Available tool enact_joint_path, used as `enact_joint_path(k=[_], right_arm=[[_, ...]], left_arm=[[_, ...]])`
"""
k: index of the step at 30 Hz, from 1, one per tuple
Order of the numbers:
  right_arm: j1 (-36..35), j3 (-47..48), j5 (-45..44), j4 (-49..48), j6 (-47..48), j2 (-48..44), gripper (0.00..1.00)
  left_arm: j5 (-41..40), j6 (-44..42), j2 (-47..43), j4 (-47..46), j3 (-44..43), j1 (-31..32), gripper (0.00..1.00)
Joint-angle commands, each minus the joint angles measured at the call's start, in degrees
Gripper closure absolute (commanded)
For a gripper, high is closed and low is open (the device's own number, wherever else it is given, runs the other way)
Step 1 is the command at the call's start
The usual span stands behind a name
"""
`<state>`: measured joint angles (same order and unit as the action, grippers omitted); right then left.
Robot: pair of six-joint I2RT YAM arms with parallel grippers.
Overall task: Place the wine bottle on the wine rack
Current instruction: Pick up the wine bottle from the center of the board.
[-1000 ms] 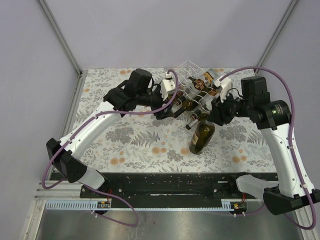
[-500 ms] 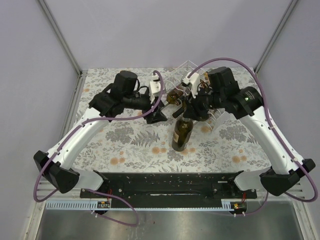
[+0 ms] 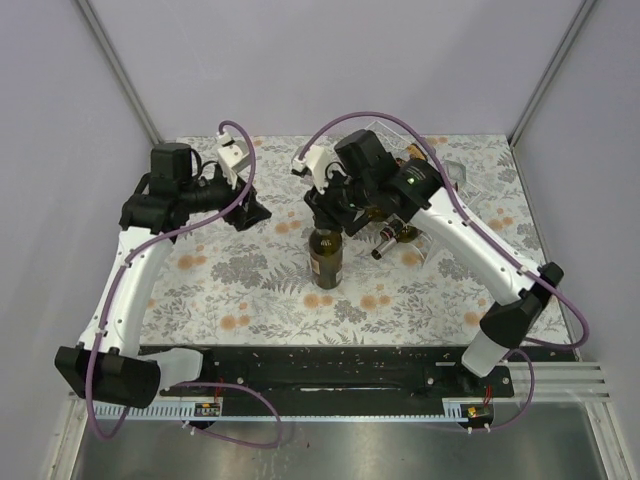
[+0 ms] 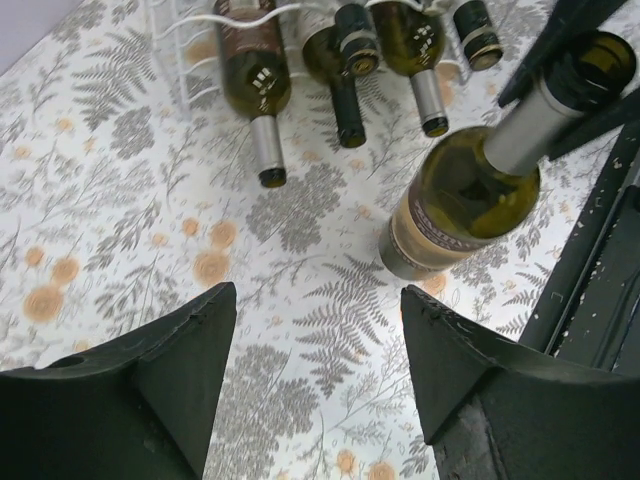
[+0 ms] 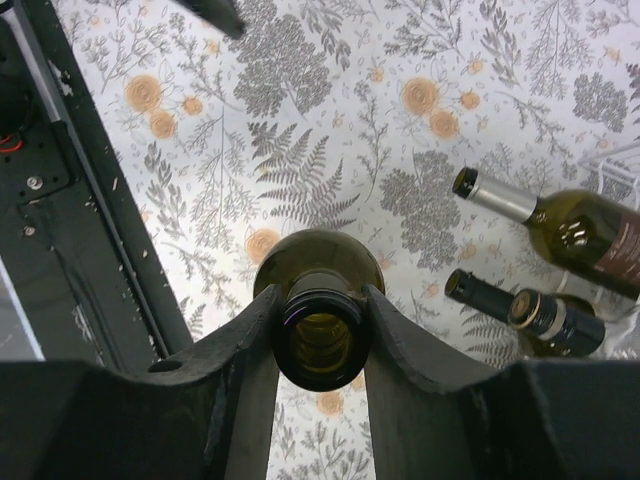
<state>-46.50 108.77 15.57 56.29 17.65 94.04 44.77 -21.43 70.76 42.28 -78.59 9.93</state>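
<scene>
A fern-and-flower cloth covers the worktop (image 3: 230,290), with pale walls all round. Centre stage is the wine bottle (image 3: 326,258): dark green glass, upright, out on the open cloth in front of the wine rack (image 4: 190,50) and not in any cradle. The right tool (image 5: 320,325) is clamped on its neck, one dark finger either side just under the open mouth, and the wrist view looks straight down into it. Whether the base rests on the cloth or sits a touch above it, I can't quite say from these angles.

Behind it, at the far side of the worktop, the clear rack holds other bottles (image 4: 255,75) lying down, necks pointing toward the near side. Five show side by side in the left wrist view. The right arm stretches across above the rack and hides most of it from the overhead camera.

Away to the left, well apart from the bottle, the left tool (image 4: 318,300) hangs with its jaws spread wide. Patterned cloth shows between them, and its camera looks across at bottle and rack.
</scene>
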Motion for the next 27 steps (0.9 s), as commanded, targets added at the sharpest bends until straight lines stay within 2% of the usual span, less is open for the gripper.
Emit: enact_joint_path(k=[1,11,22,27], right_arm=[[-1.0,7.1,-2.1,-7.5,1.0,3.2,1.00],[-1.3,11.2,0.2,-9.5,0.6,9.6,1.00],[-1.3,6.6,0.6,-13.6,-0.3,9.3,1.00],[-1.4,4.1,0.6,-14.7,-0.1,8.9,0.92]], left_arm=[[-0.8,-2.9,-4.7,1.0,1.5,-2.8,0.29],[-3.9,-4.8,-7.5,3.2,4.0,-4.7,0.29],[-2.2,-5.3,-8.0,3.0,4.9,-4.7,0.29],[-1.7,-5.8,-8.2,3.0,5.7,-4.7,0.29]])
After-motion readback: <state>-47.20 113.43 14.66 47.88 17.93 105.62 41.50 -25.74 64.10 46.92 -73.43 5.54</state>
